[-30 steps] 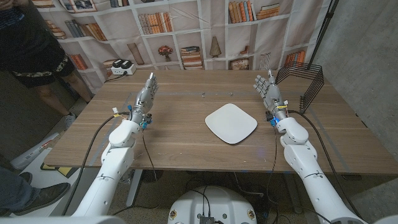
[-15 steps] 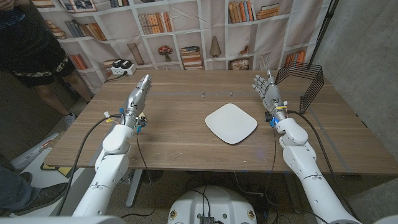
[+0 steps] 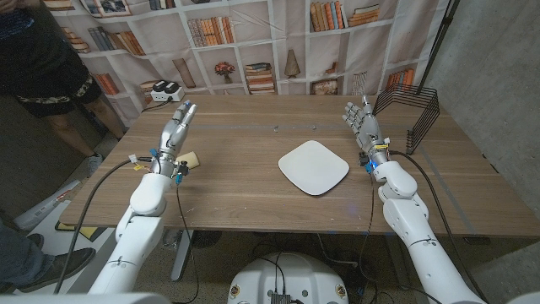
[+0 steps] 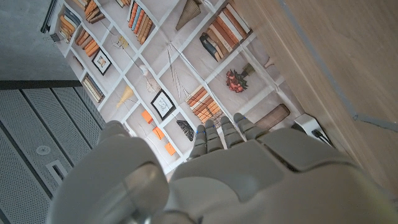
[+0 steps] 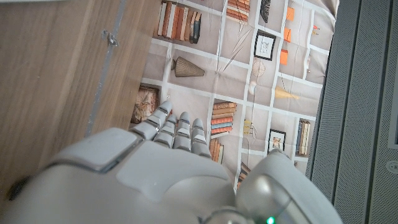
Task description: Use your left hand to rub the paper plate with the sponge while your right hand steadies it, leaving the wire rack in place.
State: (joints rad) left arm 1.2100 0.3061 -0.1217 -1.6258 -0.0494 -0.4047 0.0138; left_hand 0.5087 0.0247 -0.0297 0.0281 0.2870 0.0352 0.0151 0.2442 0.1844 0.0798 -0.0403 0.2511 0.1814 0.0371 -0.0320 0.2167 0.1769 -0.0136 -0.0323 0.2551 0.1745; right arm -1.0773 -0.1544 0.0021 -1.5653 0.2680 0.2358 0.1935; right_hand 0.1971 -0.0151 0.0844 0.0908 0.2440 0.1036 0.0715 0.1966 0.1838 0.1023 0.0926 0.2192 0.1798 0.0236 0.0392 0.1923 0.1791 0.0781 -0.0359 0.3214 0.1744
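Observation:
A white square paper plate (image 3: 313, 167) with rounded corners lies on the wooden table (image 3: 253, 194), right of the middle. A small yellowish sponge (image 3: 191, 160) lies on the table just right of my left wrist. My left hand (image 3: 175, 130) stands over the left part of the table, fingers straight and apart, holding nothing; its palm side also fills the lower part of the left wrist view (image 4: 249, 168). My right hand (image 3: 363, 125) is raised right of the plate, fingers spread, apart from the plate, seen too in the right wrist view (image 5: 161, 162). The black wire rack (image 3: 413, 114) stands at the far right corner.
A white and black device (image 3: 164, 91) sits at the table's far left corner. A person (image 3: 42, 67) in dark clothes stands beyond the left end. A bookshelf backdrop runs behind the table, and a concrete wall lies to the right.
My left arm has swung to the left and its hand has turned, uncovering the sponge beside the wrist. The right hand, plate and rack have stayed put.

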